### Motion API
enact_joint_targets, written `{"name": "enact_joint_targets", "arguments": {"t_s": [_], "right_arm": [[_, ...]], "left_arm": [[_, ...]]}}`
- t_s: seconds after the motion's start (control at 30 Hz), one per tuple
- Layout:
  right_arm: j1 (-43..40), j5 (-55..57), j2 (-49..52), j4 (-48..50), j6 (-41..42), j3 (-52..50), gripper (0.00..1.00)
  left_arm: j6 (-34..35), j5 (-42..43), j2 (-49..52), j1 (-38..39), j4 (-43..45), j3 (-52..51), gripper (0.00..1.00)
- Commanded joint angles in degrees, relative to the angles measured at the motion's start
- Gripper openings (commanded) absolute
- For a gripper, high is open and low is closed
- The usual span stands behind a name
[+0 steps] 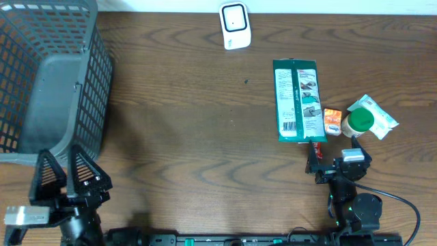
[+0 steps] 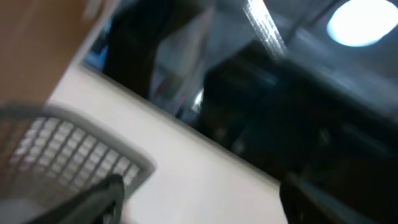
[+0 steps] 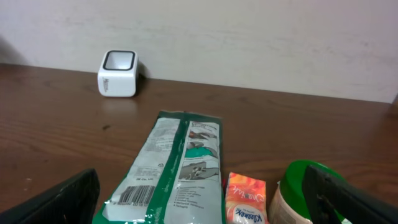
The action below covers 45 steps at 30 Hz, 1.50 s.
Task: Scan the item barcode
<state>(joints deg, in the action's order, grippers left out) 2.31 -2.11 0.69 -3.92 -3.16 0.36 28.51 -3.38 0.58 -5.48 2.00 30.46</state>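
**Green packet lay flat on the table, both grippers empty**

The green packet lay lengthwise on the wooden table, right of centre, with its barcode face up at the end nearest the right arm. A small orange sachet sat just beside that end, and beyond it stood a green-capped bottle against a white wrapper. The white scanner stood at the far edge, well apart from the packet. The right gripper was just short of the packet's near end, its jaws spread wide and holding nothing. The left gripper sat by the grey basket, jaws also spread; its wrist view was blurred.
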Motion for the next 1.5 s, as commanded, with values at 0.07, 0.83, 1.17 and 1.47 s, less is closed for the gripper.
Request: {"name": "enact_joint_targets", "arguments": {"t_s": [0.07, 0.83, 1.17, 1.47], "right_arm": [[-0.8, 0.3, -0.4, -0.2, -0.1, 0.0, 0.99], [-0.8, 0.3, -0.4, -0.2, -0.1, 0.0, 0.99], [-0.8, 0.3, -0.4, -0.2, -0.1, 0.0, 0.99], [-0.8, 0.3, -0.4, -0.2, -0.1, 0.0, 0.99]], "left_arm": [[-0.1, -0.2, -0.4, 0.6, 14.4, -9.4, 0.8], [-0.1, -0.2, -0.5, 0.6, 18.5, -30.2, 0.8], [-4.1, 1.5, -0.5, 0.6, 2.4, -30.2, 0.8], [-21.8, 7.8, -0.5, 0.6, -1.4, -30.2, 0.81]]}}
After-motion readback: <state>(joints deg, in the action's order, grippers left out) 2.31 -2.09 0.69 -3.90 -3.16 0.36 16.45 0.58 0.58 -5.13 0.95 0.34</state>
